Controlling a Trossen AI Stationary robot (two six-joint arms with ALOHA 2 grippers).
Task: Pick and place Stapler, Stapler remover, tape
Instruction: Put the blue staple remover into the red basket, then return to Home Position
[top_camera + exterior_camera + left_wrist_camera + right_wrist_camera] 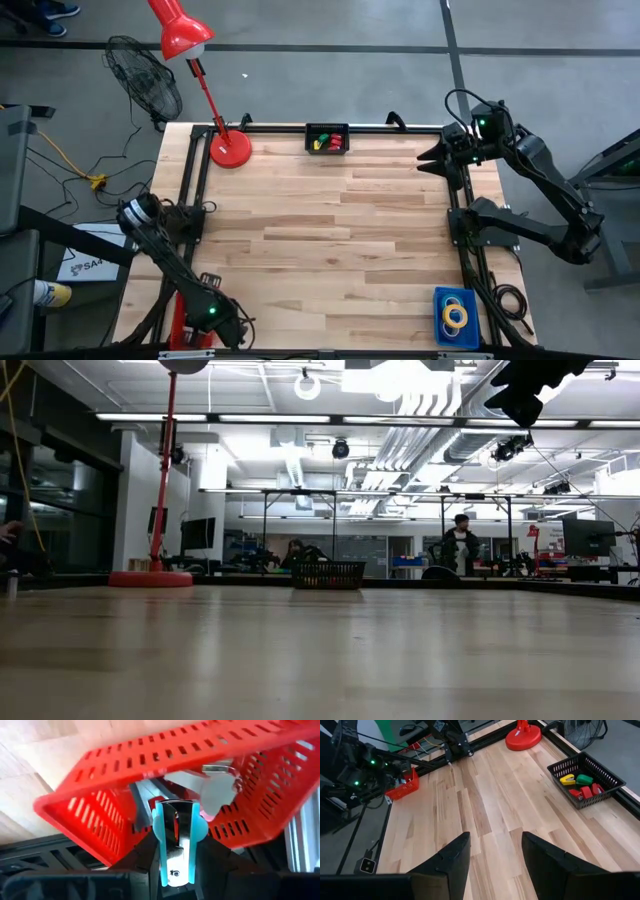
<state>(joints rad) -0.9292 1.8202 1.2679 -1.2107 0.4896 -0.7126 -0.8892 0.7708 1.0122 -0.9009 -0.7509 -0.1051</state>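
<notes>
My left gripper (177, 857) is at the table's near left corner, shut on a stapler remover (177, 827) with light-blue grips and a chrome middle. It is over a red slotted basket (115, 827), which also shows in the high view (180, 325). A grey bar-shaped thing (145, 807) and a white-and-chrome thing (217, 782) lie in that basket; I cannot tell which is the stapler. Tape rolls (456, 316), yellow and blue, lie in a blue bin at the near right corner. My right gripper (495, 850) is open above the far right part of the table (432, 160), touching nothing. My left gripper pinches the stapler remover between its two fingers by the light-blue side grips (159, 832). The remover runs along the fingers and sticks out past their ends toward the red basket. It is lifted clear, in front of the basket's slotted wall.
A black mesh basket (327, 138) with red, green and yellow items stands at the far edge. A red desk lamp stands on its base (230, 150) at the far left corner. Black frame rails run along the table's left and right sides. People and desks show in the room beyond.
</notes>
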